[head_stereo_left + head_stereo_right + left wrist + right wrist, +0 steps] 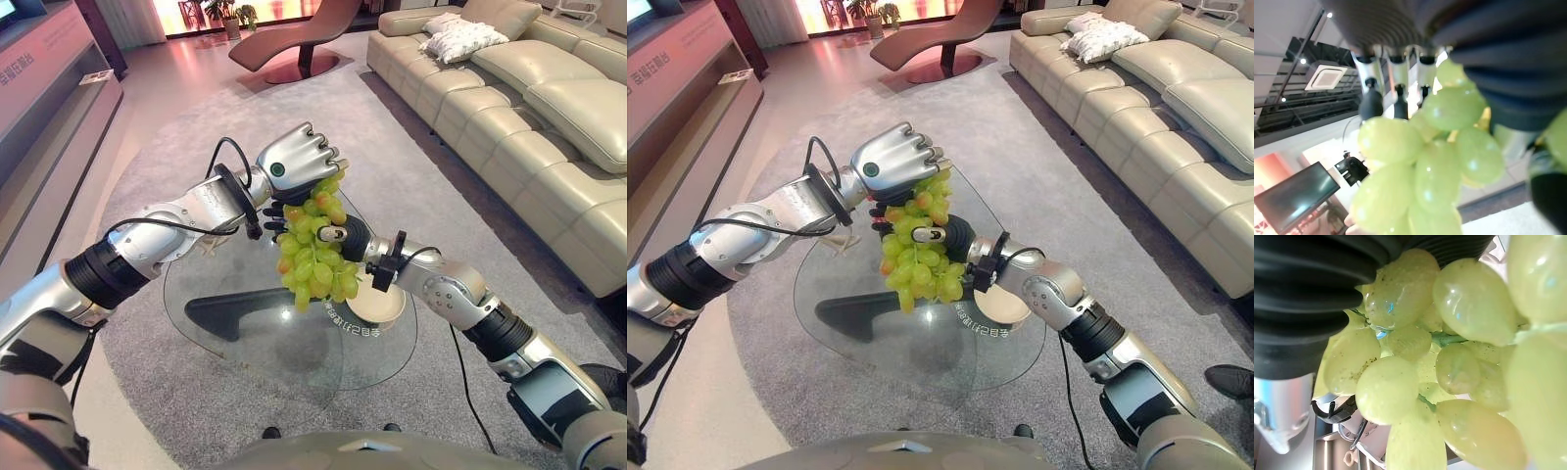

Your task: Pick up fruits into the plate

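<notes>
Grapes [312,250], one green bunch with a few reddish berries near its top, hanging in the air above the round glass desk [245,338], clear of the surface. Reaching in from the left, left hand [299,157] at the top of the bunch, fingers curled down over the uppermost berries, closed around them; dark fingertips [1371,103] seen in the left wrist view resting against the green fruit. Just right of the bunch's middle, right hand [338,235] pressed into the side of the grapes, dark cover touching the berries; fingers buried in the fruit, so impossible to tell whether spread or closed. Berries and a green stem [1449,339] packed close against the ribbed cover in the right wrist view. Below the bunch and slightly right, pale round plate [384,304] on the desk, partly hidden behind the grapes and the right forearm, bare where visible. Under everything, grey rug [411,176]. Farther right, cream sofa [549,108] with a white cushion [460,39] at its far end. At the far side of the room, brown lounge chair [294,39].
</notes>
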Controlling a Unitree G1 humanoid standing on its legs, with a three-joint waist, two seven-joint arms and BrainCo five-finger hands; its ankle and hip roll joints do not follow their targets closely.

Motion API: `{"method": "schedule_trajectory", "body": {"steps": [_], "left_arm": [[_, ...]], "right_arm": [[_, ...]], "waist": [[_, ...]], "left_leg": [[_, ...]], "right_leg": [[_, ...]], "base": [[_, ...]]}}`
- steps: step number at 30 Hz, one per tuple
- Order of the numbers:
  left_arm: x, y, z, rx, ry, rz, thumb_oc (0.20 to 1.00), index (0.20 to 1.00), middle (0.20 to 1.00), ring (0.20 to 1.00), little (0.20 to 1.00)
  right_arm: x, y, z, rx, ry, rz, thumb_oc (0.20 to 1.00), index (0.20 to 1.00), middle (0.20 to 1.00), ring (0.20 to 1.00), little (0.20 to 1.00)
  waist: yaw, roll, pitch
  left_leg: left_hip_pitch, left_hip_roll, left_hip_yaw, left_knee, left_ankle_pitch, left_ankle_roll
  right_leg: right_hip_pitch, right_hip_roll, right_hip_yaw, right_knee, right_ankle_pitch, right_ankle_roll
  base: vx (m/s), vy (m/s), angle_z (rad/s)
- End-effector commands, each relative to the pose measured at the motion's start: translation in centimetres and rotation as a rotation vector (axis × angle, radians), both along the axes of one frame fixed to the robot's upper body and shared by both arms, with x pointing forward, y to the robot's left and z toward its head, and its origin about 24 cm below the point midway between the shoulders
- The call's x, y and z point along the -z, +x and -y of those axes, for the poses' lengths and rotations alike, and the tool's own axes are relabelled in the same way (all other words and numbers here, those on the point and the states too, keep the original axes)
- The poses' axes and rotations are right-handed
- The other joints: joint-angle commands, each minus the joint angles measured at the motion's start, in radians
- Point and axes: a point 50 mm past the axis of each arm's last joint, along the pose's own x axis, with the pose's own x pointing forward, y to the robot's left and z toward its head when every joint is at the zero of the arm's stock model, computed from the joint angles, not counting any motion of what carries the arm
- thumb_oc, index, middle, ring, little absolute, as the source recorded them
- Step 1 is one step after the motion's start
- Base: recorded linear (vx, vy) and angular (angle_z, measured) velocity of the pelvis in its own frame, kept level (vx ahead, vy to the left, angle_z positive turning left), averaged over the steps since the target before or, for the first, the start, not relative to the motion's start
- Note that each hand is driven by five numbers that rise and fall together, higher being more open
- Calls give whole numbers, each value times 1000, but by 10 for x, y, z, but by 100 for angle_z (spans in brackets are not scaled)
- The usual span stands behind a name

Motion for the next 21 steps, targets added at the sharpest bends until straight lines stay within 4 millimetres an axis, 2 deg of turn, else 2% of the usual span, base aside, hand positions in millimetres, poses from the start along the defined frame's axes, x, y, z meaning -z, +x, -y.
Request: {"method": "schedule_trajectory", "body": {"steps": [1,5,6,7,13,21], "left_arm": [[-34,3,16,24,19,128,200,200,200,200,200],[-35,4,16,4,25,141,200,200,200,200,200],[-35,4,17,3,23,144,200,200,200,200,200],[-35,4,17,2,22,145,200,200,200,200,200],[-30,6,21,-28,7,143,200,200,200,200,200],[-19,12,14,-65,8,141,200,200,200,200,200]], "right_arm": [[-73,-25,-50,-245,244,216,1000,1000,1000,1000,1000],[-71,-27,-52,-243,237,191,1000,1000,1000,1000,1000],[-71,-27,-53,-237,235,190,470,470,470,470,470],[-71,-27,-53,-223,236,191,200,200,200,200,200],[-66,-23,-55,-181,221,155,200,200,200,200,200],[-63,-23,-51,-155,214,140,200,200,200,200,200]], "waist": [[-7,-50,-4],[-10,-49,-1],[-11,-50,0],[-11,-50,0],[-20,-49,1],[-26,-53,12]], "left_leg": [[-1,-40,4,64,-141,46],[-2,-40,5,64,-140,45],[-1,-39,5,63,-140,46],[-1,-39,5,63,-140,46],[9,-34,7,55,-137,46],[8,-30,6,51,-132,46]], "right_leg": [[28,-15,27,59,-84,18],[25,-14,28,62,-84,18],[25,-14,27,63,-85,18],[24,-13,27,63,-86,17],[28,-7,31,65,-90,15],[26,4,35,68,-95,10]], "base": [[0,0,0],[0,0,0],[0,0,0],[0,0,0],[0,0,0],[0,0,0]]}}
